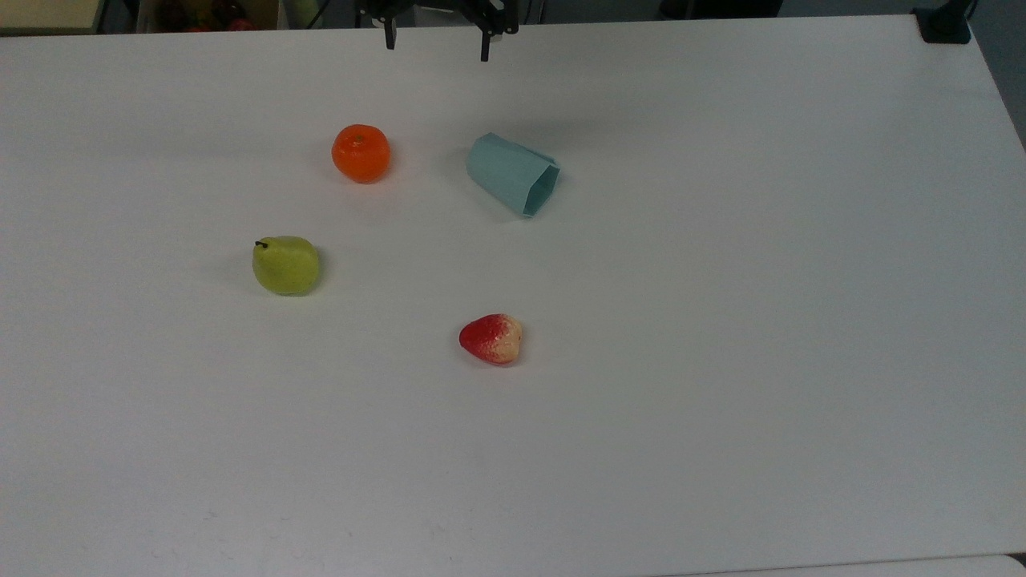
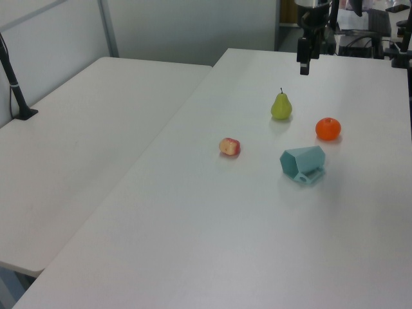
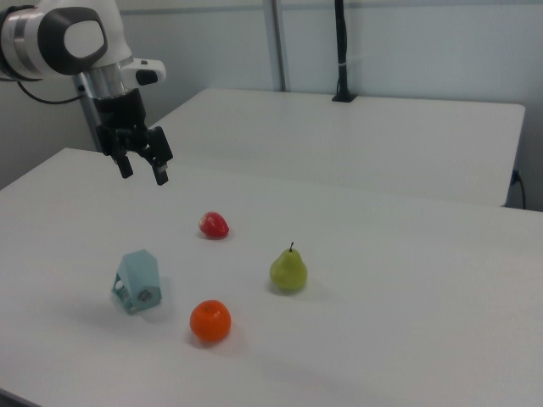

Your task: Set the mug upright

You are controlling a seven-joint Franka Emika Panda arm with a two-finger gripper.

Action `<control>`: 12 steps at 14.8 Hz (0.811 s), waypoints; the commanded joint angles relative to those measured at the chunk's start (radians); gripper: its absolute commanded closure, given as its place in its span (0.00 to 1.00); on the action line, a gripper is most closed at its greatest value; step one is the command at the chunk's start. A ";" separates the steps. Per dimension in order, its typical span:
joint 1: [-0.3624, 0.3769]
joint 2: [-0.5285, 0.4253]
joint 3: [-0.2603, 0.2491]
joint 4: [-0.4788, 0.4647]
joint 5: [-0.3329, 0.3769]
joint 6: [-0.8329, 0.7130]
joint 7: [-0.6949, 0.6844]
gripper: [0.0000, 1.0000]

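The white Franka arm [image 3: 64, 38] was held above the white counter [image 1: 721, 361] with its black two-finger claw [image 3: 142, 170] pointing down, fingers spread apart and grasping nothing, well clear of every object. The pale teal faceted mug [image 1: 513, 174] lay on its side on the counter, its hexagonal rim facing the top view's lower right. It rested beside the round orange fruit [image 1: 361, 153], with the green pear [image 1: 285, 265] and red strawberry [image 1: 491, 339] farther off.

White rounded arm [image 3: 59, 38] with a grey joint cap and a black band, a silvery wrist section below it, and a black gripper [image 3: 142, 172] ending in two slim dark fingers [image 1: 485, 44], a thin cable trailing behind.
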 commanded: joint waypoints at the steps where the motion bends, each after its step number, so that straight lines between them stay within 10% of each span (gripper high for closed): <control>1: 0.013 -0.027 -0.009 -0.036 -0.013 0.032 0.022 0.00; 12: 0.140 0.080 -0.004 0.066 -0.129 -0.095 0.139 0.00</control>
